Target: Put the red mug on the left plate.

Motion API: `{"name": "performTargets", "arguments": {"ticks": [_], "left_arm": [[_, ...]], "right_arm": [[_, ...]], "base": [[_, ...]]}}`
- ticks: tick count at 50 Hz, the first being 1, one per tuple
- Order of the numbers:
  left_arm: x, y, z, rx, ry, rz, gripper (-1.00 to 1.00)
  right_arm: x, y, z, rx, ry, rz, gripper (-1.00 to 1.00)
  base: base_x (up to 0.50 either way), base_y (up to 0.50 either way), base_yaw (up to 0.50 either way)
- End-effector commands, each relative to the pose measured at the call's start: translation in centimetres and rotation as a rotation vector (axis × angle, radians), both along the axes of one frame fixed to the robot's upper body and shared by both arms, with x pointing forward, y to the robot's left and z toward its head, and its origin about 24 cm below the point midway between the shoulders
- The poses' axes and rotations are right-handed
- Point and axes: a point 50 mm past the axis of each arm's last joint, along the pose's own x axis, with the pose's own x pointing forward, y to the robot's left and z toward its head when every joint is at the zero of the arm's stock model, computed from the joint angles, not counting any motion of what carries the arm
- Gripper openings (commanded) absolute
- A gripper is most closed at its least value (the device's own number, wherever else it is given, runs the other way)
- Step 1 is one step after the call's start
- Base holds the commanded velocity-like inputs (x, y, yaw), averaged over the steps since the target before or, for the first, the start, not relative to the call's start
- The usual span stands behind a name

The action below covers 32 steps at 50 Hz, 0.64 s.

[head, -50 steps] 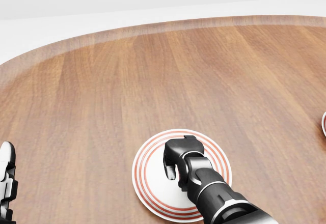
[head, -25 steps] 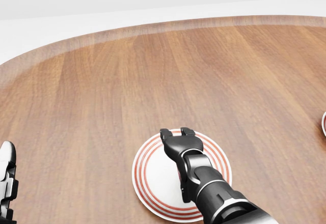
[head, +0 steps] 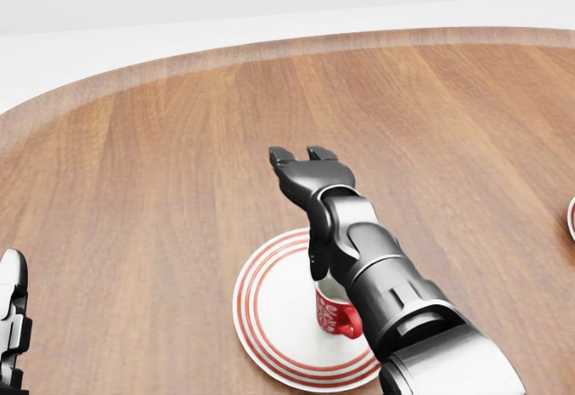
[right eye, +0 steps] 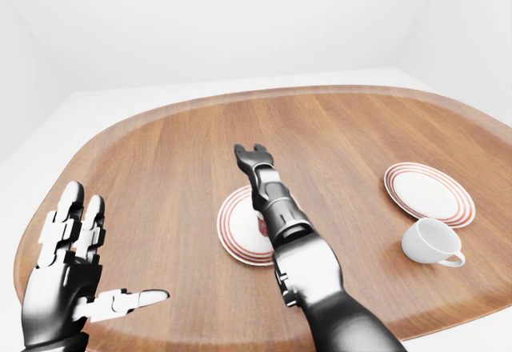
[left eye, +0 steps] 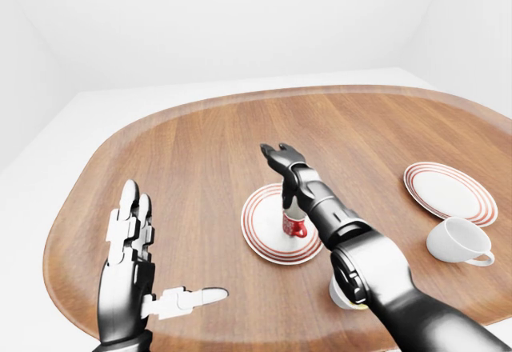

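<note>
Your robot is facing a broad oval wooden worktop (left eye: pixel 200 152) that is filling most of every view. Your right arm is reaching out over the left plate (left eye: pixel 260 222), a white one ringed in red that is lying near the middle of the left-eye view. A second ringed plate (left eye: pixel 448 190) is lying well apart at that view's right, with a white cup (left eye: pixel 458 242) standing just below it. Your left hand (left eye: pixel 132 244) is hovering low at the left, palm down, its fingers close together and its thumb pointing right, gripping nothing. Your right hand (head: pixel 304 169) is hanging above the plate's upper edge in the head view, its fingers apart and empty. The red mug (head: pixel 336 312) is standing upright on the left plate, toward its right side, its handle pointing to the lower right in the head view. Your forearm is crossing over the mug's top, and your hand is still close to it.
</note>
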Motion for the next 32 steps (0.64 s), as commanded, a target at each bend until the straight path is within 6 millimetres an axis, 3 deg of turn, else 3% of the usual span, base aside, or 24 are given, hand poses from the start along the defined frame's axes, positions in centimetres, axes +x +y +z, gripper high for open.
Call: {"name": "performTargets", "arguments": {"ticks": [1, 4, 14, 19, 22, 23, 32], "left_arm": [[-0.1, 0.0, 0.0, 0.001, 0.002, 0.001, 1.0], [-0.1, 0.0, 0.1, 0.001, 0.001, 0.002, 1.0], [-0.2, 0.0, 0.1, 0.0, 0.001, 0.002, 1.0], [-0.2, 0.0, 0.0, 0.0, 0.005, 0.002, 1.0], [-0.2, 0.0, 0.0, -0.002, 0.004, 0.003, 1.0], [-0.2, 0.0, 0.0, -0.002, 0.004, 0.002, 1.0], [0.0, -0.3, 0.1, 0.008, -0.001, -0.005, 1.0]], "right_arm": [[-0.1, 2.1, 10.7, 0.055, -0.276, 0.13, 1.0], [-4.2, 2.4, 13.4, 0.062, -0.347, 0.201, 1.0], [-9.9, 0.3, 17.5, 0.135, -0.578, 0.176, 1.0], [-11.2, -1.5, 17.5, 0.121, -0.629, 0.119, 1.0], [-11.8, -3.7, 16.8, 0.118, -0.628, 0.06, 1.0], [-12.6, -5.1, 16.5, 0.112, -0.638, 0.018, 1.0], [-20.4, -11.0, 16.8, 0.16, -0.782, -0.091, 1.0]], "base": [[0.0, 0.0, 0.0], [0.0, 0.0, 0.0], [0.0, 0.0, 0.0], [0.0, 0.0, 0.0], [0.0, 0.0, 0.0], [0.0, 0.0, 0.0], [0.0, 0.0, 0.0]]}}
